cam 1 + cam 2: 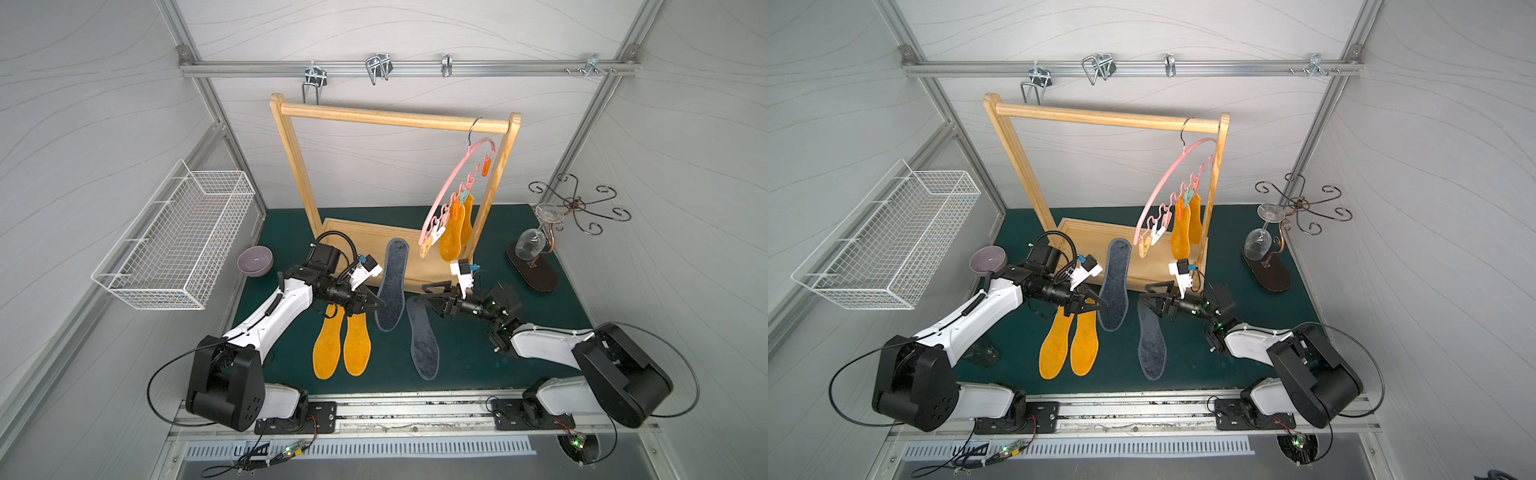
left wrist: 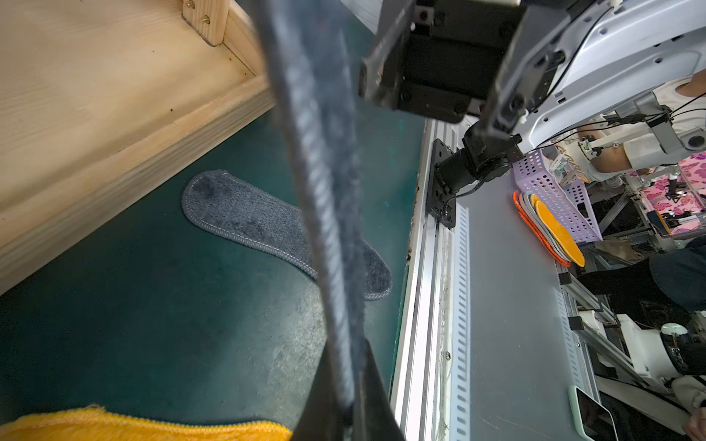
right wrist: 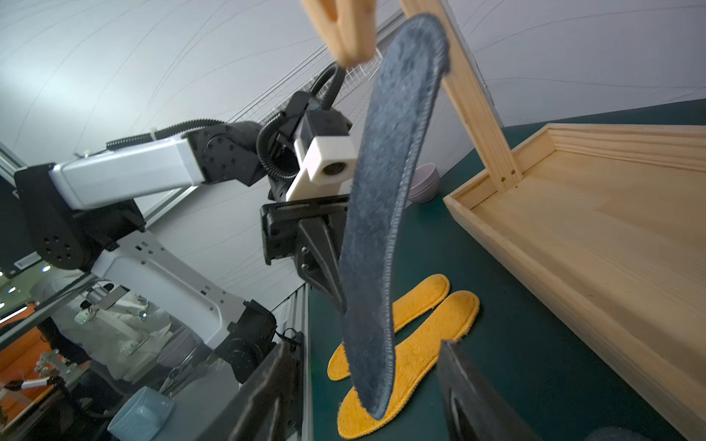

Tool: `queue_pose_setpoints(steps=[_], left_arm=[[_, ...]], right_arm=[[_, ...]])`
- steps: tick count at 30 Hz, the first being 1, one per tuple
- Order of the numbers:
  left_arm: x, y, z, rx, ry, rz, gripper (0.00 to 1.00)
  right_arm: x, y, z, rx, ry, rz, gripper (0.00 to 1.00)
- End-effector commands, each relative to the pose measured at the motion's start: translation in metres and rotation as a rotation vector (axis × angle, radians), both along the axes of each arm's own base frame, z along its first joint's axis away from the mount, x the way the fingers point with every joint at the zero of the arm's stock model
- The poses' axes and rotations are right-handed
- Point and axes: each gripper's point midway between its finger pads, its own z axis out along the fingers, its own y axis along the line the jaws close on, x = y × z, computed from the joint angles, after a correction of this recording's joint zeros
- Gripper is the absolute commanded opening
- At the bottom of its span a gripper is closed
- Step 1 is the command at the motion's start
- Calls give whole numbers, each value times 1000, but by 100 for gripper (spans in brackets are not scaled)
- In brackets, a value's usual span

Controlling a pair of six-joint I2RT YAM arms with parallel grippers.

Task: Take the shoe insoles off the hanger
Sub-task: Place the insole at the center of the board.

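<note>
Left gripper (image 1: pixel 379 305): jaws pressed together, pinching the long edge of a dark grey fuzzy foot-shaped insole (image 1: pixel 392 286). The insole stands nearly upright above the dark green table mat (image 1: pixel 498 365), in front of the light wooden rack frame (image 1: pixel 395 118). Its upper tip is clear of the clips.

Right gripper (image 1: pixel 422 297): jaws spread, holding nothing. It sits just beside the held insole's other edge, facing the left gripper. Contact cannot be confirmed.

Thin pink clothes hanger (image 1: pixel 451 187): hooked on the rack's top bar at the right-hand end, tilted. Two orange-yellow fuzzy insoles (image 1: pixel 453 232) hang clipped to it.

On the mat: a pair of orange-yellow insoles (image 1: pixel 343 347) lies flat side by side below the left gripper. A second dark grey insole (image 1: pixel 422 340) lies flat below the right gripper.
</note>
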Motion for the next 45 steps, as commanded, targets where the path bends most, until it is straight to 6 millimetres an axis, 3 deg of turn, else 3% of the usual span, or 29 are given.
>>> queue_pose_setpoints(steps=[1, 9, 19, 21, 26, 28, 30, 33, 34, 39, 45], left_arm=[[-3, -1, 13, -43, -45, -35, 0], [-16, -2, 24, -82, -82, -87, 0], [-22, -5, 28, -99, -93, -113, 0], [-23, -5, 29, -101, -92, -119, 0], [-21, -6, 23, -90, -70, -108, 0], [-19, -4, 18, -78, -55, -101, 0], [-16, -2, 14, -72, -32, -90, 3], [-5, 2, 12, -50, -15, -56, 29], [-2, 4, 11, -36, -16, -44, 32], [25, 24, 1, 29, -71, 86, 43], [59, 62, -16, 185, -178, 291, 50]], right_arm=[[-13, 13, -13, -90, -57, 2, 64], [-5, 25, -7, -66, -44, -43, 65], [-13, 47, 13, 29, -35, 39, 61], [-11, 51, 20, 70, -42, 40, 55], [-8, 63, 17, 82, 1, 75, 17], [-6, 64, 12, 72, 12, 63, 0], [-4, 62, 5, 62, 44, 48, 0], [-6, 62, -11, 28, 103, 55, 0], [-6, 62, -17, 14, 122, 56, 0], [-8, 67, -60, -81, 303, 86, 0], [-18, 72, -116, -226, 574, 94, 0]])
